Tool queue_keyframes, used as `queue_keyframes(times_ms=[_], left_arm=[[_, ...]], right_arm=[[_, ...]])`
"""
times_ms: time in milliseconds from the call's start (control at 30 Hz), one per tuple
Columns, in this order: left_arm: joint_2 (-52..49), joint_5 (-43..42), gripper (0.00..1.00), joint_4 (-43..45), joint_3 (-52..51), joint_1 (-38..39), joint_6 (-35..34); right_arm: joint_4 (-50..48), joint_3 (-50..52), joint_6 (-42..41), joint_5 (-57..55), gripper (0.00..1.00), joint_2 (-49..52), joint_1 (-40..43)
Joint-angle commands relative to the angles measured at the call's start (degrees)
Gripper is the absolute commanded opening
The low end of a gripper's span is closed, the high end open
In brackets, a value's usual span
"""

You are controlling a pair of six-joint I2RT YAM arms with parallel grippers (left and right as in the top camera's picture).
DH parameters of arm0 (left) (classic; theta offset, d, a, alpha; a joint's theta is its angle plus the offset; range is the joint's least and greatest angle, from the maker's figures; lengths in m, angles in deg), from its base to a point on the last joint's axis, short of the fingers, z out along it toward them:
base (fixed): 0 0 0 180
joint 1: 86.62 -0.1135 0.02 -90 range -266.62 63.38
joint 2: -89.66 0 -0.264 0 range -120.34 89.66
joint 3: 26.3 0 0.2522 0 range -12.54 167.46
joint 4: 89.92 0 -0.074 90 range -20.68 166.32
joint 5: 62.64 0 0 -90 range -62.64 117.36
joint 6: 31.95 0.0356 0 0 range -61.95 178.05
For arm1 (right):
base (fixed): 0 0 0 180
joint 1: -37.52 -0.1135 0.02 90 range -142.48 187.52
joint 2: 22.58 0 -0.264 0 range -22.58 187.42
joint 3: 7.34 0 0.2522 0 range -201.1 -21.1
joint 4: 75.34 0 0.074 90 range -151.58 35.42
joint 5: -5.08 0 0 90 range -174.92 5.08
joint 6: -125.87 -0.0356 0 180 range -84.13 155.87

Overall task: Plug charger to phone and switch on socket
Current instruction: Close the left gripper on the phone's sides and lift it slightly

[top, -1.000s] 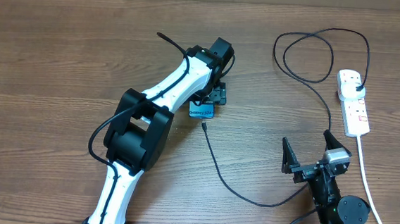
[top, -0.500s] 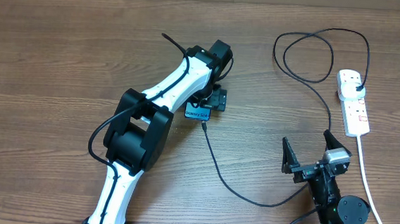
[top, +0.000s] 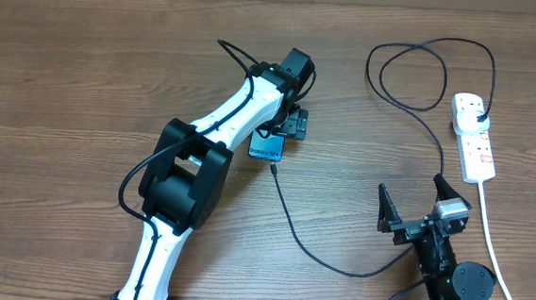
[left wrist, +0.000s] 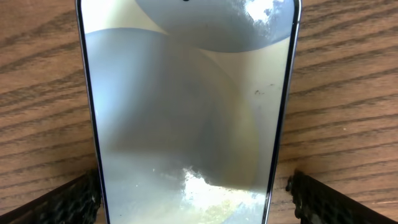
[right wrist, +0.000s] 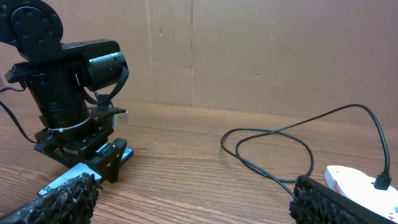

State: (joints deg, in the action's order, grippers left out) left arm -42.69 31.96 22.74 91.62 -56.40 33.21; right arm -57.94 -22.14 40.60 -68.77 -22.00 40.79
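The wooden counter (top: 84, 80) lay bare from 8 round to 12 o'clock, with open room out to its edges. The left arm (top: 191, 164) reached to centre, its left claw (top: 284, 130) spread astride the phone (top: 268, 148), which lay flat there. At 5 o'clock the right claw (top: 423, 203) stood spread and empty. The socket (top: 474, 136) sat near the 3 o'clock edge. The charger (top: 275, 168) ended just off the phone's 6 o'clock edge.
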Motion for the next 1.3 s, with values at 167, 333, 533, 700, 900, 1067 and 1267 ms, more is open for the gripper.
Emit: queue_keyframes(times_ms=[167, 333, 533, 700, 900, 1067, 1267], left_arm=[[-1.5, -3.9, 1.0, -0.4, -1.8, -3.2, 4.7], [-1.5, -4.7, 0.97, -0.5, -1.8, -3.2, 4.4], [-1.5, -4.2, 1.0, -0.6, -2.0, -1.7, 1.2], [-1.5, -4.2, 1.0, 2.2, -6.0, -1.4, -1.8], [-1.5, -6.4, 0.88, 2.9, -6.0, -1.0, 1.1], [-1.5, -6.1, 0.72, 1.6, -6.0, -1.1, -0.8], [-1.5, -4.1, 0.77, -1.7, -6.0, -1.8, -6.4]], right_arm=[[-0.3, 0.6, 0.3, -0.2, 1.0, -0.4, -0.3], [-0.3, 0.6, 0.3, -0.3, 1.0, -0.4, -0.3], [-0.3, 0.6, 0.3, -0.2, 1.0, -0.4, -0.3], [-0.3, 0.6, 0.3, -0.2, 1.0, -0.4, -0.3], [-0.3, 0.6, 0.3, -0.2, 1.0, -0.4, -0.3], [-0.3, 0.6, 0.3, -0.2, 1.0, -0.4, -0.3], [-0.3, 0.6, 0.3, -0.2, 1.0, -0.4, -0.3]])
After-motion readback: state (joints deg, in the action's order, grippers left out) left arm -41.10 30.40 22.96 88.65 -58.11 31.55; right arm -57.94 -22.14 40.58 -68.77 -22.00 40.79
